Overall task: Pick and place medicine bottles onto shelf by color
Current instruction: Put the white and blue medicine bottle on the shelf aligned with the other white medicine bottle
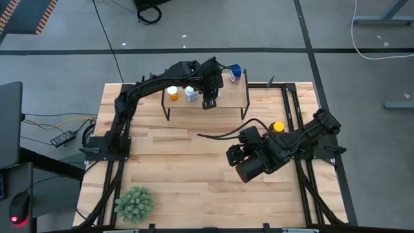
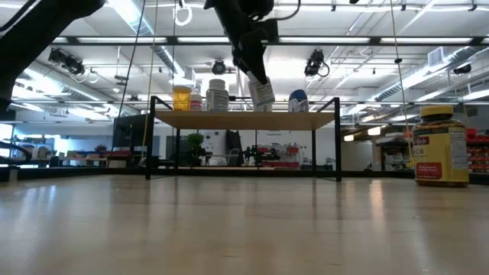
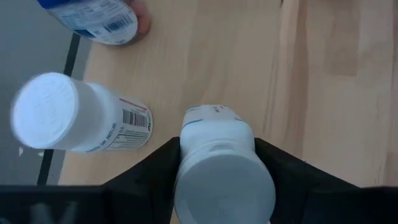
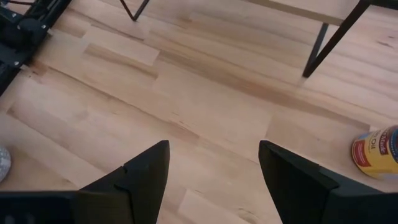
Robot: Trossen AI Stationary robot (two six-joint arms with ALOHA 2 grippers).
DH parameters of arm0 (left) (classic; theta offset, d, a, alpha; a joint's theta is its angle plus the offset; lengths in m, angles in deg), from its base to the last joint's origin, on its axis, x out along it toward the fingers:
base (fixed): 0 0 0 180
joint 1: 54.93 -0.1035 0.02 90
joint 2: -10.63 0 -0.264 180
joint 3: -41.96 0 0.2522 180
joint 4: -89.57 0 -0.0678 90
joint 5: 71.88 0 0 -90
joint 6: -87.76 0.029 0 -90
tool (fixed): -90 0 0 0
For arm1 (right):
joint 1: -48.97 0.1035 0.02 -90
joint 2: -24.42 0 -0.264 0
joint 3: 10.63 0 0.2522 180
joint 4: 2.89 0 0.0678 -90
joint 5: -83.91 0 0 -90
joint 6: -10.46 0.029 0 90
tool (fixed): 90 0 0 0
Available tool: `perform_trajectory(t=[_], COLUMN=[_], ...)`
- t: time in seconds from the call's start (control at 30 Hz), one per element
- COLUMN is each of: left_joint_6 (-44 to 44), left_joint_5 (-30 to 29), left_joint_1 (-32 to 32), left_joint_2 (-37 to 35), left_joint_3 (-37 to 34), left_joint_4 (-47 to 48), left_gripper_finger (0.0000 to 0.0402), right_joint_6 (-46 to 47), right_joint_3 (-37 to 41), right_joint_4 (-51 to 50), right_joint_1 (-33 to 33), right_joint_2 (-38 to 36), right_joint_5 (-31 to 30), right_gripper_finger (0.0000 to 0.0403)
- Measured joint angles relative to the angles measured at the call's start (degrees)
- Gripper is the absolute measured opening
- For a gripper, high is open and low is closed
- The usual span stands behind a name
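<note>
My left gripper [image 3: 217,186]: over the middle of the shelf; fingers [image 3: 152,168] closed on either side of a white plastic pill bottle [image 3: 221,168], which sits between them.
Held bottle, attitude: in the low view the white plastic pill bottle [image 2: 261,92] hangs tilted, cap end uppermost toward my wrist, base lowest and just at the shelf top; I cannot tell whether it touches. Long axis runs roughly along my fingers.
Held bottle, label: thin blue line near the base; no text readable.
Nearest neighbour: a second white pill bottle with a ribbed white cap [image 3: 68,112], just beside my gripper, upright on the shelf; barcode and small print on its label, not legible.
Further neighbour: a white bottle with a blue label [image 3: 93,18], at the shelf's far right edge; barcode visible, text unreadable.
Shelf: small light-wood board on thin black metal legs [image 1: 226,97], at the back of the big wooden tabletop [image 1: 187,175].
Other stock on shelf: an orange bottle with a white cap [image 1: 172,93], upright at the left end.
My right gripper [image 4: 211,180]: above the table's right half, fingers spread, nothing between them.
Off-shelf item: a large dark amber bottle with a yellow cap [image 2: 440,147], upright on the table right of the shelf; yellow label with red band, wording not legible.
Front-left corner: green spiky plant [image 1: 134,203].
</note>
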Motion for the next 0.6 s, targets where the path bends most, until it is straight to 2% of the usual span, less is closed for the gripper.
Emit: perform_trajectory(t=[0.6], left_joint_6=[0.94], left_joint_5=[0.07], left_joint_1=[-0.38], left_joint_2=[1.18], left_joint_3=[-0.09], left_joint_4=[-0.21], left_gripper_finger=[0.0194], right_joint_6=[0.11], right_joint_3=[0.0], right_joint_4=[0.17], right_joint_1=[0.04], right_joint_2=[0.0], right_joint_5=[0.2], right_gripper_finger=[0.0255])
